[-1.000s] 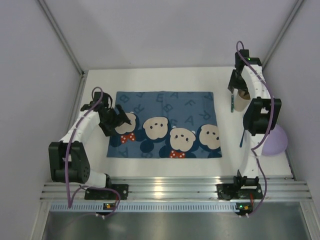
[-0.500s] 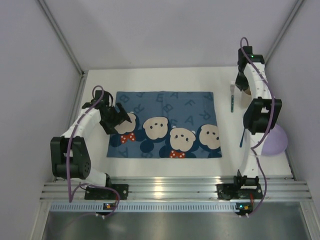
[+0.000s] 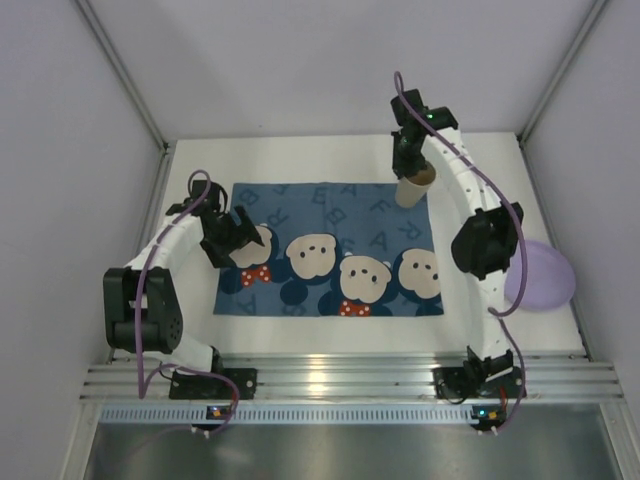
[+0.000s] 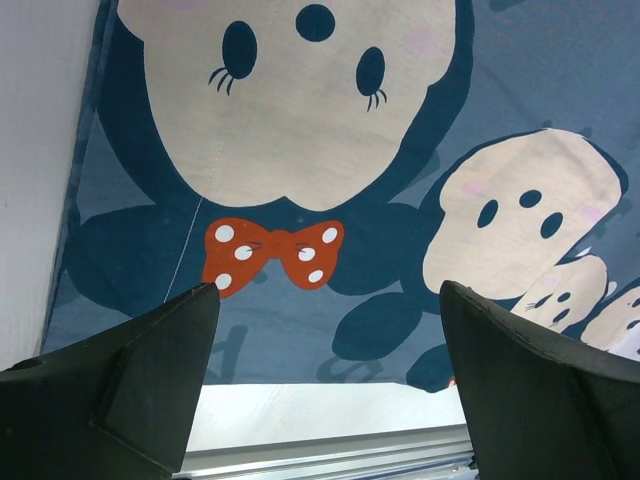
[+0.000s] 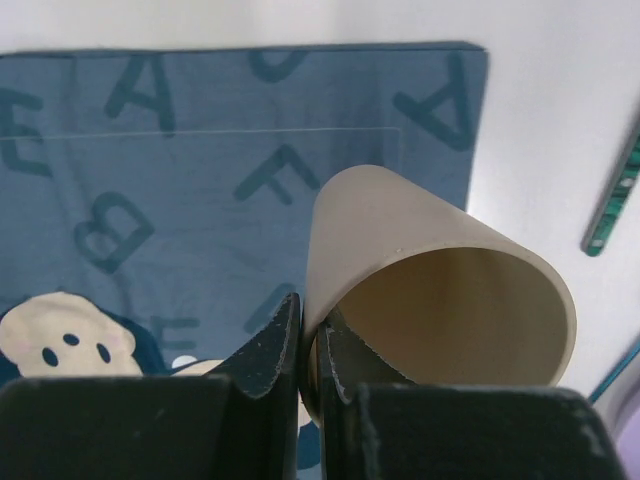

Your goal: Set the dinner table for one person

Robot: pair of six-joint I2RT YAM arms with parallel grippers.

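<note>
The white dinner table carries a blue bear-face mat. My right gripper is shut on the wall of a beige cup, held at the mat's back right corner. In the right wrist view one finger is outside and one inside the cup, with the gripper above the mat. My left gripper is open and empty over the mat's left end. In the left wrist view it hovers over the mat near the red bow.
A purple plate lies on the table at the right, partly behind the right arm. A green-handled utensil lies on the white surface right of the mat. The ribbed aluminium rail runs along the near edge.
My right arm has swung left with the cup, from the table's back right to the mat's back right corner. The left gripper has barely moved.
</note>
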